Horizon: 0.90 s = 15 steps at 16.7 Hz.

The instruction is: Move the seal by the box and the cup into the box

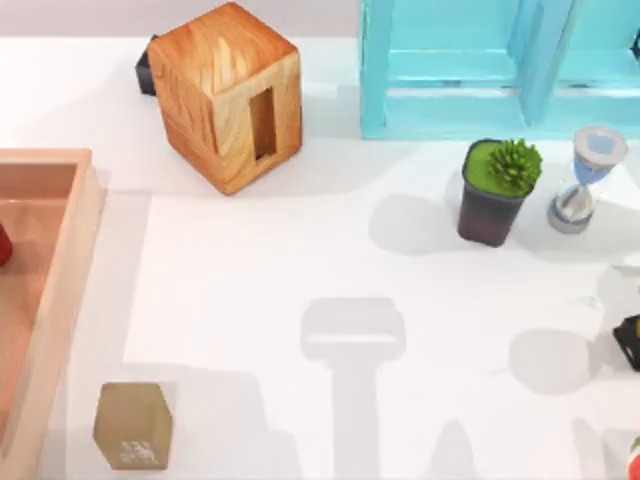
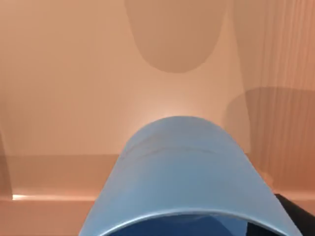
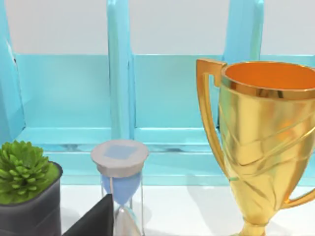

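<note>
The blue cup (image 2: pixel 184 177) is close up in the left wrist view, hanging over the floor of the reddish-brown box (image 2: pixel 74 88). My left gripper is shut on the cup, and one dark finger (image 2: pixel 297 216) shows at its side. In the top view the box (image 1: pixel 75 250) lies at the table's left edge. The tan speckled seal (image 1: pixel 133 425) stands on the table just right of the box's near end. My right gripper (image 1: pixel 628 341) is parked at the table's right edge.
A large orange wood-grain cube (image 1: pixel 225 95) stands at the back left and a turquoise frame (image 1: pixel 500 65) at the back right. A dark plant pot (image 1: pixel 495 190) and an hourglass (image 1: pixel 585 180) stand before the frame. A gold trophy (image 3: pixel 268 142) is near the right wrist.
</note>
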### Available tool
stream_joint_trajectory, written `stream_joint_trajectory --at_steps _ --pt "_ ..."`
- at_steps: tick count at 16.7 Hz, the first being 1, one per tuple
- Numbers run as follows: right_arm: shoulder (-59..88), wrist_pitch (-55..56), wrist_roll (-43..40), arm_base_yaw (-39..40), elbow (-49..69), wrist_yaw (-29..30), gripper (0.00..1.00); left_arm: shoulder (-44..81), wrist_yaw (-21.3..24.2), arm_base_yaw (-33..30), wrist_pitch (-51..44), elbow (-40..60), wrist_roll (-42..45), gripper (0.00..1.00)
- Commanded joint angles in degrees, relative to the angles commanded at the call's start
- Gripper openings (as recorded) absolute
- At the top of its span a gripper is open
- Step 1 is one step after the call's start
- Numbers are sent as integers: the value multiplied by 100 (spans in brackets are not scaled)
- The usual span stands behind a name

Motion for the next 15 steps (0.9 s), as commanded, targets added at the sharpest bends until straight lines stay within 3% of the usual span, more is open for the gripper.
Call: stream_joint_trajectory --at_steps 7,12,15 --pt "0 0 0 0 0 0 100 341 -43 261 1169 -884 177 0" --pt "0 0 0 0 0 0 100 340 -27 298 1265 -973 184 0" --pt "0 0 0 0 0 0 100 340 -27 298 1265 -973 184 23"
